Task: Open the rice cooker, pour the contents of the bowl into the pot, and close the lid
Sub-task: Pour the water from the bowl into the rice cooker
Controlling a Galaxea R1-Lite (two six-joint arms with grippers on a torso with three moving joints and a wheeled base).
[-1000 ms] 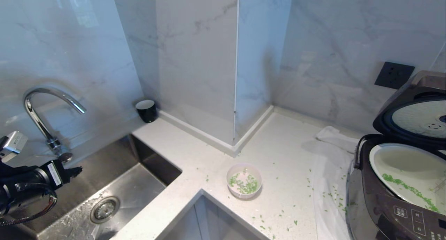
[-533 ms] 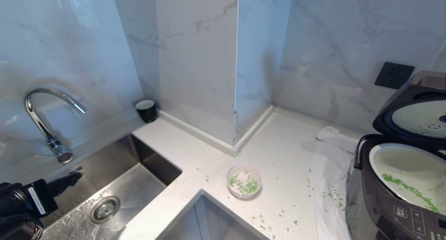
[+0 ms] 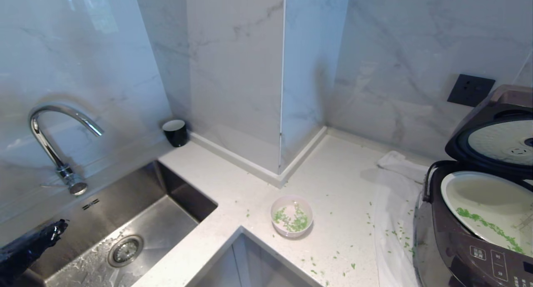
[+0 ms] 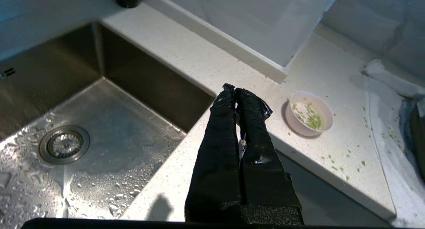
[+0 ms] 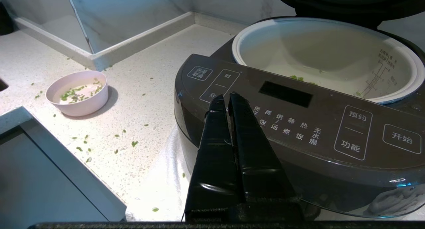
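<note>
I have the left tool raised at the sink side, its black fingers pressed together with nothing between them, well apart from the small round pale pink bowl. The right tool is parked just in front of the large dark brown-grey rice cooker, likewise pinched closed and empty.

The bowl sits upright on the white speckled tabletop near its inner corner, with a good share of the small bright green chopped bits left in it. The cooker's dark hinged lid stands raised, and the round pale whitish-grey pot holds only a thin streak of green.

My worries from here: loose bits already litter the tabletop and the white cloth beside the cooker, so another careless tilt short of the pot's rim would scatter more. The smooth bowl wall could slip from a narrow pinch. Closing the lid now would, I judge, leave the pour unfinished.
</note>
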